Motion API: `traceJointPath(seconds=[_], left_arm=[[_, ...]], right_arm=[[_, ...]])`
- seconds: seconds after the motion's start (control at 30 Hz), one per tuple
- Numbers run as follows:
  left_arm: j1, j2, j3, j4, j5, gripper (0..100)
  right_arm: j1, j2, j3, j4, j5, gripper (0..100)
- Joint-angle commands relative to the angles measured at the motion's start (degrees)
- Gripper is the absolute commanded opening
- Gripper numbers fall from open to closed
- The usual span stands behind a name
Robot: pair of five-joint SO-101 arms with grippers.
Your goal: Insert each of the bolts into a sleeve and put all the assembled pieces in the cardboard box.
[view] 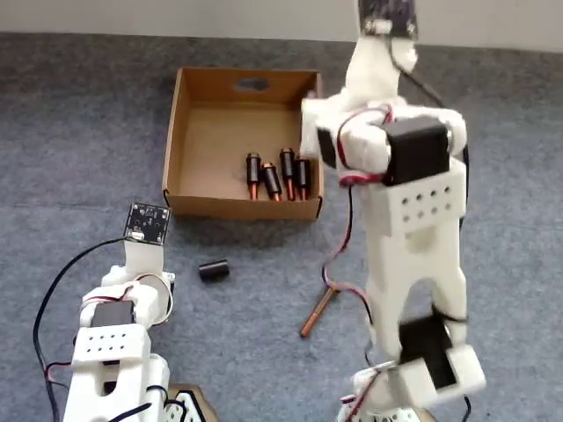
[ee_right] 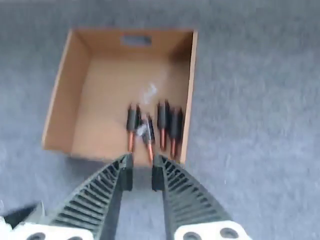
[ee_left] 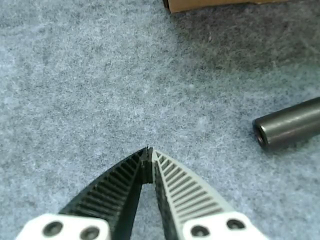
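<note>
Claws differed. The left gripper (ee_left: 150, 153) had its two toothed fingers pressed together at the tips with nothing between them, low over the grey carpet (ee_left: 100, 75). The right gripper (ee_right: 142, 162) hung raised over the near edge of the cardboard box (ee_right: 59, 102), its fingers a narrow gap apart and empty. Four assembled pieces (view: 277, 177) lay side by side on the box floor in the near right corner, their black sleeves toward the far side and their copper ends pointing near. The rightmost one lay close against the right wall. One loose sleeve (view: 214, 269), short and black, lay on its side on the carpet just near of the box's near wall, to the right of the left gripper and apart from it. A loose copper bolt (view: 318, 312) lay slantwise farther right and nearer, well apart from the sleeve and beside the right arm (view: 413, 229), where a thin cable crossed its far end.
</note>
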Motion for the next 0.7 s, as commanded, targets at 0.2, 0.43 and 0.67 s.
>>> traceJointPath(seconds=[0.2, 0.43, 0.67], left_arm=[[-6.5, -0.8, -1.9, -1.0, -0.3, 2], [-17.3, -0.8, -4.4, -2.9, 0.1, 2], [-29.3, -0.8, -5.8, -7.1, 14.2, 2]], right_arm=[[-11.9, -20.6, 50.8, -18.7, 6.9, 17.8], [-26.2, -26.8, 74.7, -34.9, 20.0, 17.8], [-29.7, -24.6, 81.3, -47.3, 20.3, 18.1]])
